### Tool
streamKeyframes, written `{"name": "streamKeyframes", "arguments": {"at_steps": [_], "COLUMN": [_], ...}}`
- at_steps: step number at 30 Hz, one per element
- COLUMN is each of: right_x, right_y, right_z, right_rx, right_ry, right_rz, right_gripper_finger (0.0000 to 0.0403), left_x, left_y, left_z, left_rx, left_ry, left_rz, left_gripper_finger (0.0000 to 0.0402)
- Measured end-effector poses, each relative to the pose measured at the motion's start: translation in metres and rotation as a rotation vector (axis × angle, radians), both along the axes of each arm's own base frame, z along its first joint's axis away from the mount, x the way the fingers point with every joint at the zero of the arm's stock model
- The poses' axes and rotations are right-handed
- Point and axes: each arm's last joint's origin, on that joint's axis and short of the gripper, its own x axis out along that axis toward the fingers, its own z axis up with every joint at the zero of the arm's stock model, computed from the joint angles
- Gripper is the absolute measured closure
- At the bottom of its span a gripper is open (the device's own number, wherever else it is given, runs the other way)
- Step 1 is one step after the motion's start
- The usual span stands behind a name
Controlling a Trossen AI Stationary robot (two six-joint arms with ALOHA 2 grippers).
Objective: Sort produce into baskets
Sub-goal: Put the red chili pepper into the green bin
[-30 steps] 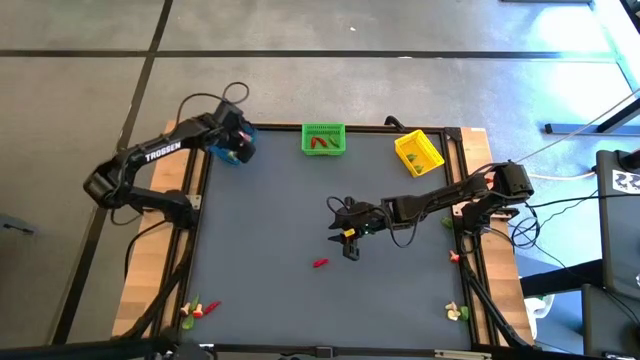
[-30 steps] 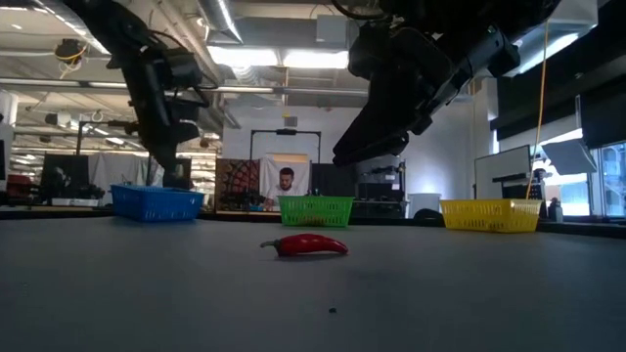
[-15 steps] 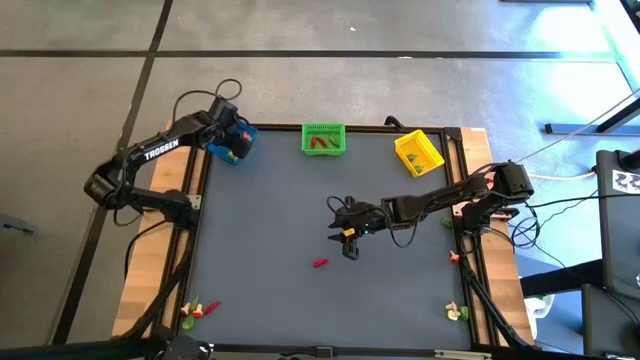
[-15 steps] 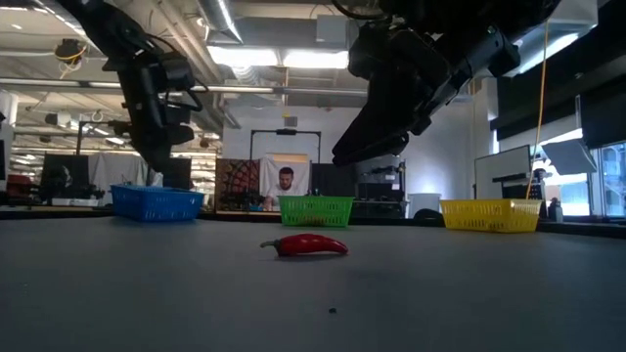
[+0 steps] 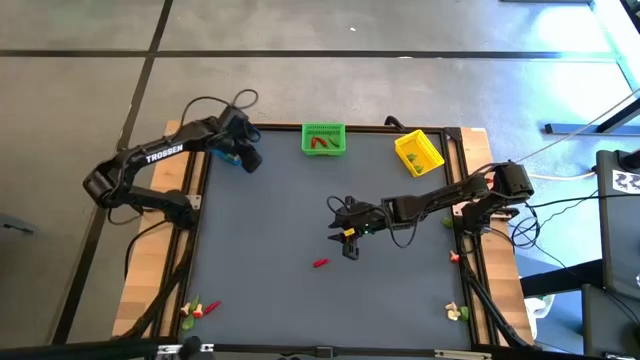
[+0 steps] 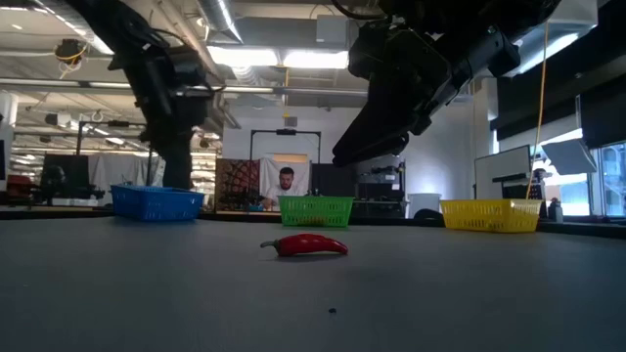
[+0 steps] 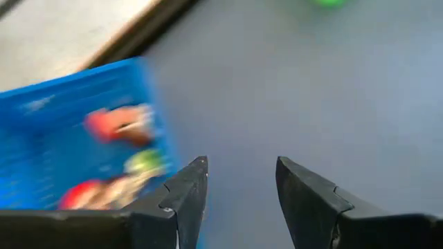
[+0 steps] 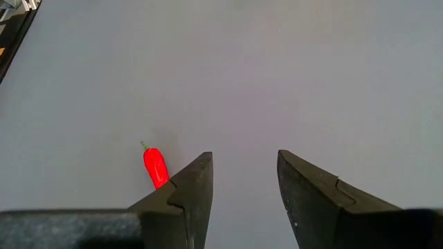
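The blue basket (image 7: 69,145) stands at the table's far left corner with red and green produce in it. The green basket (image 5: 323,138) and the yellow basket (image 5: 418,151) stand along the far edge. My left gripper (image 7: 242,187) is open and empty, just to the right of the blue basket (image 5: 227,156), over bare table. A red chili pepper (image 5: 320,263) lies on its side at mid-table. My right gripper (image 8: 243,187) hangs open above the table, a little to the far right of the pepper (image 8: 156,168).
Loose produce lies by the near left corner (image 5: 200,308), by the near right corner (image 5: 457,312) and at the right edge (image 5: 453,257). The green basket holds red pieces. A person (image 6: 286,186) sits in the room behind the green basket.
My left gripper has swung from above the blue basket toward the table's right and slightly toward the near edge, coming off the basket. The right arm and the pepper have kept still.
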Motion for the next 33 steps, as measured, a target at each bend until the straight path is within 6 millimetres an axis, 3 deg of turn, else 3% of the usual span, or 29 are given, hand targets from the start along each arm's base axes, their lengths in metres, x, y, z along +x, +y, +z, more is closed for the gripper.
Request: {"name": "streamKeyframes", "arguments": {"at_steps": [20, 33], "right_x": [0.0, 0.0], "right_y": [0.0, 0.0], "right_z": [0.0, 0.0], "right_rx": [0.0, 0.0], "right_ry": [0.0, 0.001], "right_rz": [0.0, 0.0], "right_gripper_finger": [0.0242, 0.0242], "left_x": [0.092, 0.139], "left_y": [-0.113, -0.185], "left_z": [0.011, -0.015], "left_rx": [0.021, 0.042], "left_ry": [-0.268, -0.371], "left_rz": [-0.561, -0.859], "left_gripper_finger": [0.0245, 0.0245]}}
